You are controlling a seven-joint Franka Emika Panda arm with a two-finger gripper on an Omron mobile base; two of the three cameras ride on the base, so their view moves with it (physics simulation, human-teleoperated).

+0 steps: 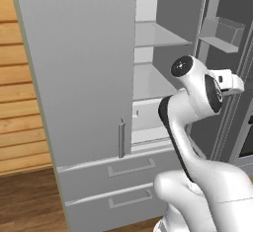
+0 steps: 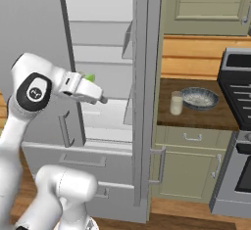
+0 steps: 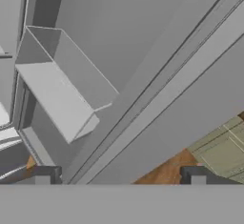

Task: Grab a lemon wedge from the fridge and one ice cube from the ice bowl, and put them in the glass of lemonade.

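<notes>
The grey fridge [image 1: 74, 78] has its left door shut and its right door [image 2: 147, 102] swung open, showing pale shelves. A small yellow-green lemon wedge [image 2: 89, 78] peeks out just above my hand inside the fridge, not between the fingers. My gripper [image 2: 101, 98] is at shelf height and points toward the open door. In the hand view the gripper [image 3: 121, 179] is open, fingertips [image 3: 45, 175] wide apart with nothing between them. The glass of lemonade [image 2: 176, 103] and the speckled ice bowl [image 2: 200, 98] stand side by side on the wooden counter [image 2: 196, 119] right of the fridge.
A door bin [image 3: 62, 89] juts from the inside of the open door, close ahead of the hand. Two fridge drawers [image 1: 128, 169] lie below the shelves. A dark stove [image 2: 238, 87] borders the counter on the right, with beige cabinets [image 2: 191, 168] beneath.
</notes>
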